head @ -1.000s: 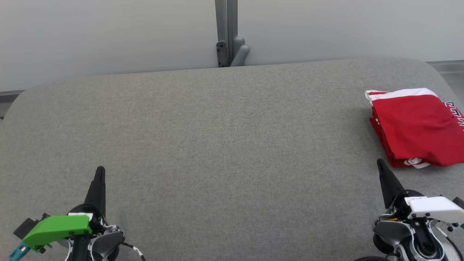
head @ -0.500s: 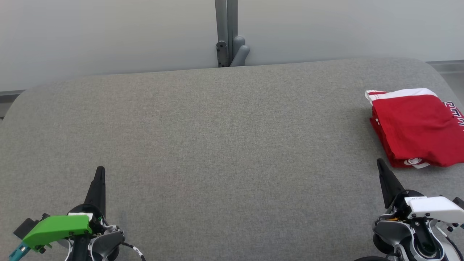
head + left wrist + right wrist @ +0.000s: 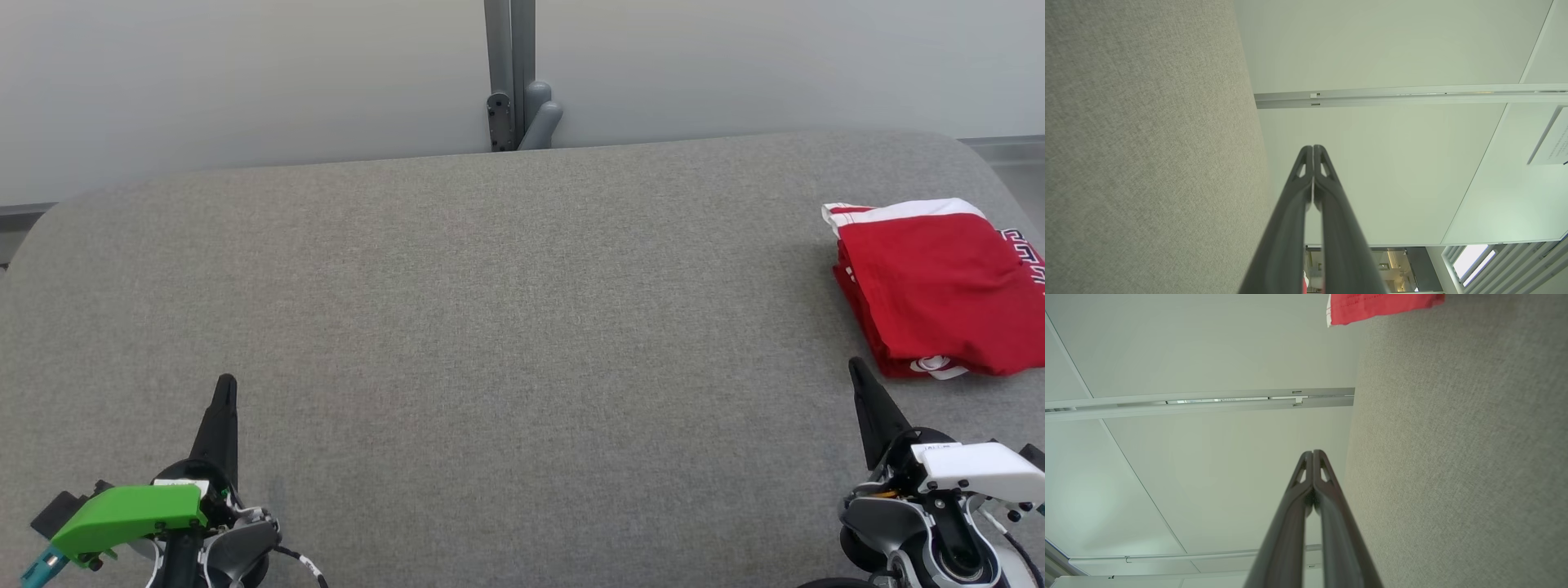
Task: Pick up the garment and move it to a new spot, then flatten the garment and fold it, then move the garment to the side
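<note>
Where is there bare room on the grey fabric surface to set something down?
The middle and left of the grey fabric surface lie bare, from the grey post to the left gripper. Crowded only at right: the folded red garment beyond the right gripper.

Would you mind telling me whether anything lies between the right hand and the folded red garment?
Nothing visible does: only the grey fabric surface separates the shut right hand from the red garment, which lies folded just beyond its tip.

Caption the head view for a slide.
Folded red cloth garment at right on grey fabric surface; left gripper and right gripper shut, empty.
</note>
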